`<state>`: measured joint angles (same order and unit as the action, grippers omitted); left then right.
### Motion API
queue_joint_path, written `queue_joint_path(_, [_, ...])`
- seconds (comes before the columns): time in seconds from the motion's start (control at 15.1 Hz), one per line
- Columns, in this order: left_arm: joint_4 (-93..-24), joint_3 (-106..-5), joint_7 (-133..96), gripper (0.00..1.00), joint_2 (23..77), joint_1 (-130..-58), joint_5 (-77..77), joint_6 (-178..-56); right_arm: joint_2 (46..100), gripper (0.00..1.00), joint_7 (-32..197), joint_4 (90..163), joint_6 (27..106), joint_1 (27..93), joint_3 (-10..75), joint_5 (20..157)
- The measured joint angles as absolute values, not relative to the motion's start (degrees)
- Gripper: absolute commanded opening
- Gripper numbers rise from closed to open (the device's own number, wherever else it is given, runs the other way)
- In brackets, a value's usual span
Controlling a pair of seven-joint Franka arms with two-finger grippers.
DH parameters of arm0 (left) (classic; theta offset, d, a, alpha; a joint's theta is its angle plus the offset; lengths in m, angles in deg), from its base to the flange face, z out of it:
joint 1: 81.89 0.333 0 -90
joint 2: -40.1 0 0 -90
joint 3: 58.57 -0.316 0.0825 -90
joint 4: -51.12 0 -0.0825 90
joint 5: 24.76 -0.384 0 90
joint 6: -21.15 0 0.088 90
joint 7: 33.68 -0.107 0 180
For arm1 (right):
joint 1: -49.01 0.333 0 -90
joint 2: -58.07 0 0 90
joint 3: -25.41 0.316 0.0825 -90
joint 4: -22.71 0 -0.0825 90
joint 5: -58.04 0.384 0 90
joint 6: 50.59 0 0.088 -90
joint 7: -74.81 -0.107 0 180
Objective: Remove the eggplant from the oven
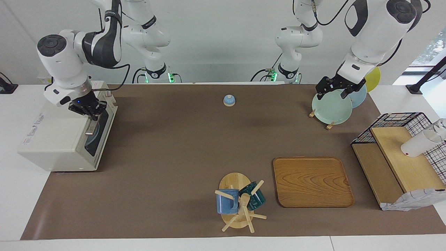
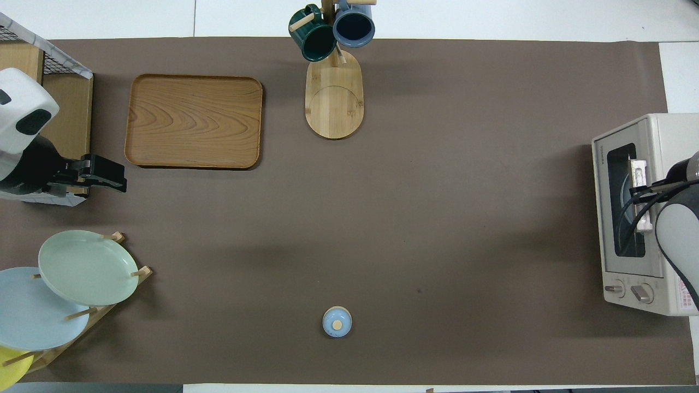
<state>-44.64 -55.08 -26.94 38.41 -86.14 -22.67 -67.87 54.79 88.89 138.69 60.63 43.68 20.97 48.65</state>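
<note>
The off-white oven [image 1: 52,139] stands at the right arm's end of the table, its glass door shut. It also shows in the overhead view [image 2: 663,142]. The eggplant is hidden; only a bluish plate edge [image 1: 94,135] shows through the window. My right gripper [image 1: 90,113] is at the top of the door, right by the middle of the metal bar handle [image 1: 90,128]. In the overhead view the right gripper [image 2: 644,188] sits over the handle [image 2: 638,173]. My left gripper [image 1: 333,91] waits, open and empty, by the edge of the wire-and-wood rack; it also shows in the overhead view [image 2: 106,177].
A wooden tray [image 1: 312,181] and a mug tree [image 1: 240,204] with two mugs stand farther from the robots. A small blue bell [image 1: 229,100] is near the robots. Plates in a rack [image 1: 331,109] and a wire-and-wood rack [image 1: 400,157] are at the left arm's end.
</note>
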Motion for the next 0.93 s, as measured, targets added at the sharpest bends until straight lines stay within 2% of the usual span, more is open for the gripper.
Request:
queue_joint_path(0.33, [-44.64,-55.08,-26.94,1.0,38.41,-86.14,-22.67,-67.87,53.55,0.0,88.89,141.57,63.88,44.49,21.43,49.05])
queue_joint_path(0.53, [-44.64,-55.08,-26.94,1.0,38.41,-86.14,-22.67,-67.87,52.97,0.0,86.78,145.66,68.22,48.25,22.05,51.24])
queue_joint_path(0.73, [-44.64,-55.08,-26.94,1.0,38.41,-86.14,-22.67,-67.87,55.6,0.0,82.39,148.78,73.36,51.99,22.44,51.5])
queue_joint_path(0.93, [-44.64,-55.08,-26.94,1.0,38.41,-86.14,-22.67,-67.87,58.82,0.0,81.75,150.29,78.73,53.08,22.61,52.63])
